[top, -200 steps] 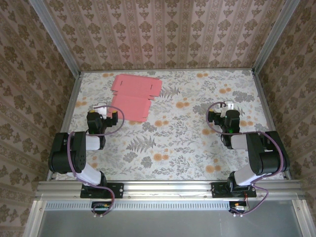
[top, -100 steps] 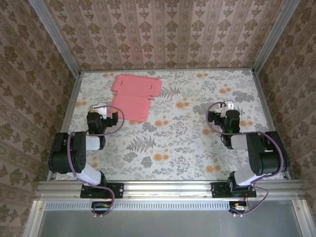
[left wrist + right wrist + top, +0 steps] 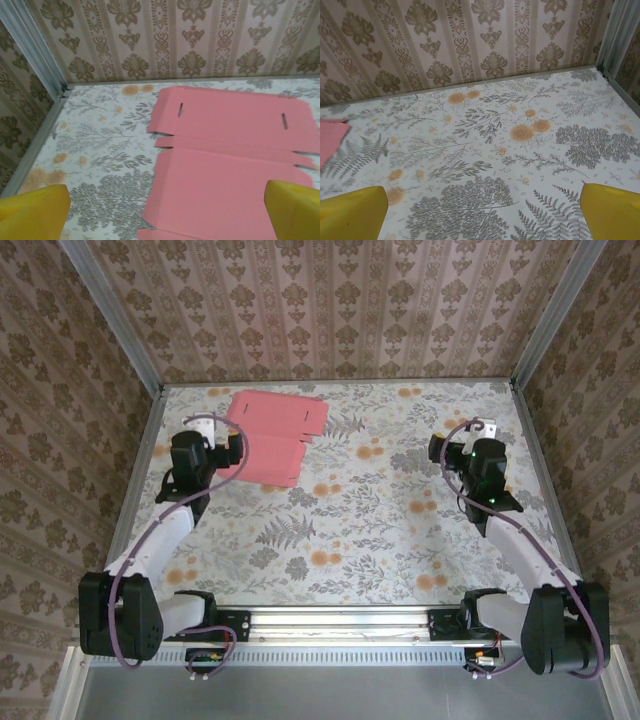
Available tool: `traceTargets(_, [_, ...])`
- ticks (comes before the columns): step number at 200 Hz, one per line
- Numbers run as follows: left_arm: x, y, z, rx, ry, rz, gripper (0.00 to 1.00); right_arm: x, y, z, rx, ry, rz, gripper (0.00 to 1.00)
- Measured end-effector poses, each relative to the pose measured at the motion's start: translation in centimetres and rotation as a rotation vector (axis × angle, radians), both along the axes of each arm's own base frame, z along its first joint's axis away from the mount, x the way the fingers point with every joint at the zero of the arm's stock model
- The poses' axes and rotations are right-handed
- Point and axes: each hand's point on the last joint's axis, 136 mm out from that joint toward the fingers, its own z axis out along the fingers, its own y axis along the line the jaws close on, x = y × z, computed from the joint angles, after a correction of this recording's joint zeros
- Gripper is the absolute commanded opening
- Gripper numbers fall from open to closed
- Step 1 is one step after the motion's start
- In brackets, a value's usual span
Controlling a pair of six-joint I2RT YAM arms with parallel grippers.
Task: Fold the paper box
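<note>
Seen from overhead, the paper box (image 3: 272, 438) lies flat and unfolded, pink side up, on the far left part of the flowered surface (image 3: 350, 530), close to the back wall. Its panels and tabbed flaps are spread out, and none is raised. The left gripper (image 3: 222, 441) hangs just beside the card's left edge with its jaws apart and nothing between them. The right gripper (image 3: 462, 436) is well apart from the card on the far right side, its jaws likewise apart and empty. From the left wrist, the card (image 3: 225, 165) lies directly ahead and runs between the two yellow fingertips (image 3: 35, 212), which stand wide at the bottom corners and touch nothing. Two short slots mark the far panel, and notches cut in from the edges where the panels meet. From the right wrist, the yellow tips (image 3: 612, 212) are equally wide over bare floral print, with only a pink corner of the card (image 3: 330, 137) at the left edge. By all appearances the folding has not begun: no crease is turned up, no tab is tucked, and every fold remains to be made.
</note>
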Motion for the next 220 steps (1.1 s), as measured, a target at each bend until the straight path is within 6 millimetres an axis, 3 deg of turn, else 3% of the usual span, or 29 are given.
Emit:
traceTargets(17, [-0.1,-0.9,-0.5,-0.05,0.078,-0.018,1.0,-0.8,0.0,0.9,0.057,0.022,-0.021,1.0])
traceTargets(44, [0.3,-2.6,-3.7,-0.117,0.253,-0.053,1.0,-2.1,0.5,0.9,0.15,0.036,-0.023,1.0])
traceTargets(80, [2.2,-5.0,-8.5,-0.157,0.477,-0.074,1.0,-3.6,2.9,-1.0,0.265,0.097,0.076,1.0])
traceTargets(144, [5.6,-10.8,-13.5,-0.099,0.66,-0.135,1.0,-6.0,8.2,-3.5,0.341,0.214,0.202,1.0])
traceTargets(194, [5.3,-13.3,-17.6,-0.087,0.763,-0.156,1.0,-8.1,12.6,-4.3,0.37,0.257,0.316,1.0])
traceTargets(220, [4.7,-14.3,-18.2,-0.112,0.788,-0.167,1.0,-8.6,13.9,-4.3,0.39,0.269,0.346,1.0])
